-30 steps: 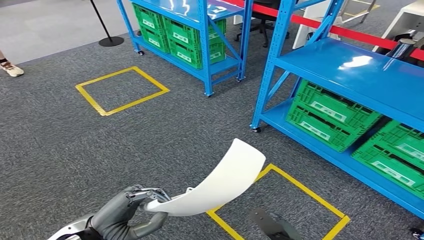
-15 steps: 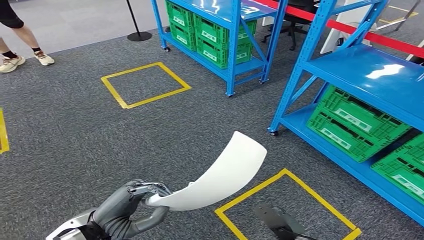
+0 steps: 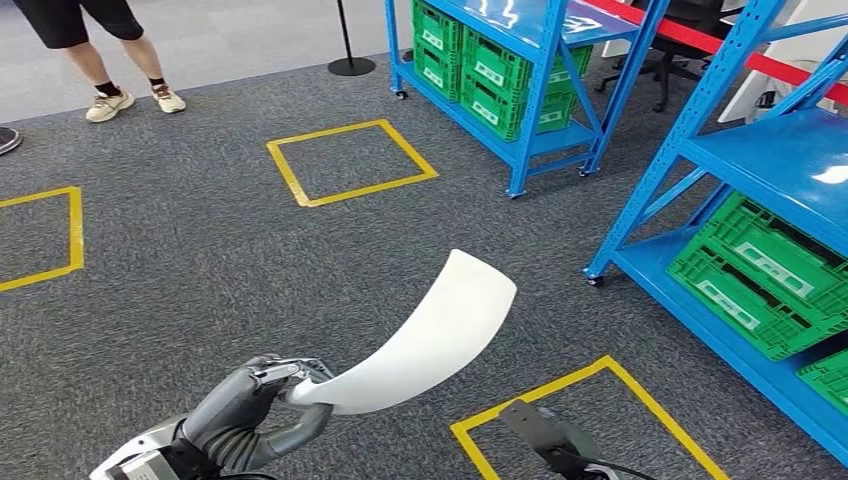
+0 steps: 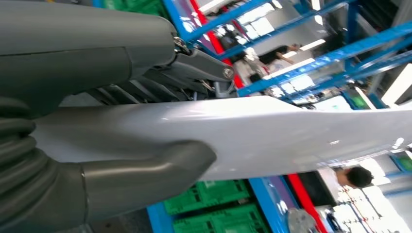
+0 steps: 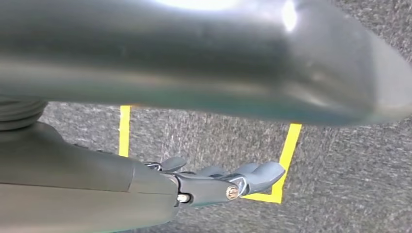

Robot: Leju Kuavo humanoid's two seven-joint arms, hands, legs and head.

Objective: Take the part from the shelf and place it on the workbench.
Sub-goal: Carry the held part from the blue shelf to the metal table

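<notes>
Closest to me, my left hand (image 3: 262,408) grips one curved white part (image 3: 420,340) by its near end, thumb under and fingers over, as the left wrist view confirms (image 4: 121,160). From that grip the part arcs up and away over the grey carpet (image 3: 180,300), touching nothing else; its far tip hangs above bare floor just short of the shelving.

Just beside the part, on its right, my right hand (image 3: 545,440) sits low and partly cut off by the frame edge. In the right wrist view its fingers (image 5: 233,182) lie stretched out with nothing in them, above a taped corner; a blurred grey mass close to the lens hides much else.

I count three yellow tape squares relative to the part: one directly under my right hand (image 3: 600,410), cut off at the bottom; one whole square (image 3: 350,160) beyond the part's tip; one to the far left (image 3: 45,240), cropped by the frame edge.

Two blue shelf racks stand beyond: the near one (image 3: 740,200) right of the part, the far one (image 3: 520,80) behind it. Both hold green crates (image 3: 750,275), some cropped, so I cannot give a sure count.

Farthest off, one person's legs (image 3: 110,60) show, cut off above the knee, near a black post base (image 3: 352,66).
</notes>
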